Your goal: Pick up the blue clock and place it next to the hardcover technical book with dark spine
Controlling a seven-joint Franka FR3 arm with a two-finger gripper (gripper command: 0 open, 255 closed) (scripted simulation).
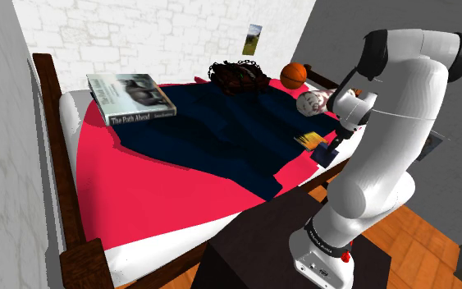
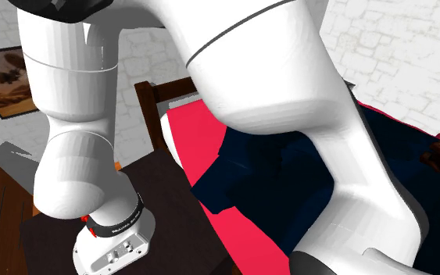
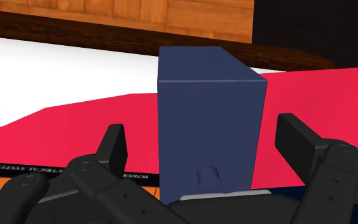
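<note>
The blue clock (image 3: 209, 121) is a plain dark blue block standing upright on the red bed cover (image 3: 75, 127), near the bed's edge. My gripper (image 3: 203, 135) is open around it, one finger (image 3: 114, 145) on each side with a small gap, neither touching. Just beside the clock lies a flat book (image 3: 50, 169) with a dark lettered spine and an orange cover. In the shoulder view the gripper (image 1: 334, 144) hangs over the clock (image 1: 323, 153) at the bed's right edge, with the orange book (image 1: 306, 139) next to it.
A large grey hardcover (image 1: 130, 98) lies at the bed's far left. A dark blue blanket (image 1: 221, 131) covers the middle. A basketball (image 1: 294, 75), a white ball (image 1: 311, 103) and a dark basket (image 1: 239, 75) sit at the back. The wooden bed frame (image 1: 57, 123) rims the mattress.
</note>
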